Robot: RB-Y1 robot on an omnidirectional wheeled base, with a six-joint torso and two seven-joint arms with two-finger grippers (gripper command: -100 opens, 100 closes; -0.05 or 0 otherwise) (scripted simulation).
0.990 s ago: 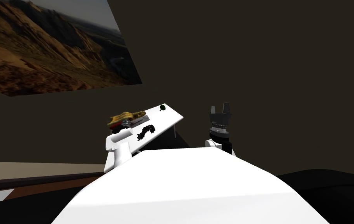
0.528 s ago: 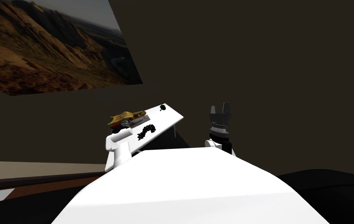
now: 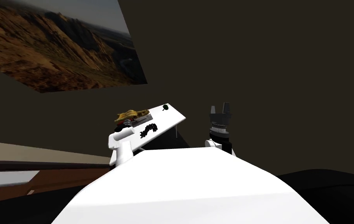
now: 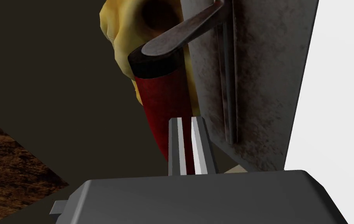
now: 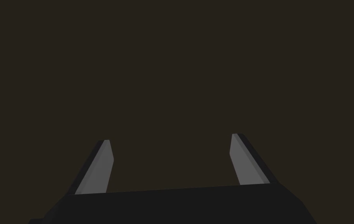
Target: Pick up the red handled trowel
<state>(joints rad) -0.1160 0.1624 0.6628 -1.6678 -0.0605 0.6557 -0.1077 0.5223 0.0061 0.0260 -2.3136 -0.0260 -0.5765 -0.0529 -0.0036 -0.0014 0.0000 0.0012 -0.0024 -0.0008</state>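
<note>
Now, trowel (image 4: 164,97): it sits at the near edge of the white table (image 3: 168,118), directly ahead of the left gripper (image 4: 187,119). Its red handle runs back toward the gripper's body and ends in a dark collar (image 4: 152,62).
Blade (image 4: 258,77): flat, grey and mottled, joined to the collar by a bent dark metal neck (image 4: 184,33). One long edge lies beside the table's white surface.
Left gripper fingers: drawn almost together, with a thin sliver of red showing between them. They overlap the handle's narrow end, but I cannot tell whether they really pinch it.
Yellow object (image 4: 115,35): lumpy, just behind the collar and neck. I cannot tell whether it touches them.
Black cluster (image 3: 148,130): chain-like, lying on the table near the trowel.
Dark green thing (image 3: 165,107): small, near the table's far corner.
Right gripper (image 5: 170,138): held upright to the right of the table and well apart from it. Its fingers are spread wide with nothing between them.
Background (image 4: 4,163): plain and dark, seen past the handle.
Landscape picture (image 3: 55,46): mountains, on the dark wall above and to the left of the table.
</note>
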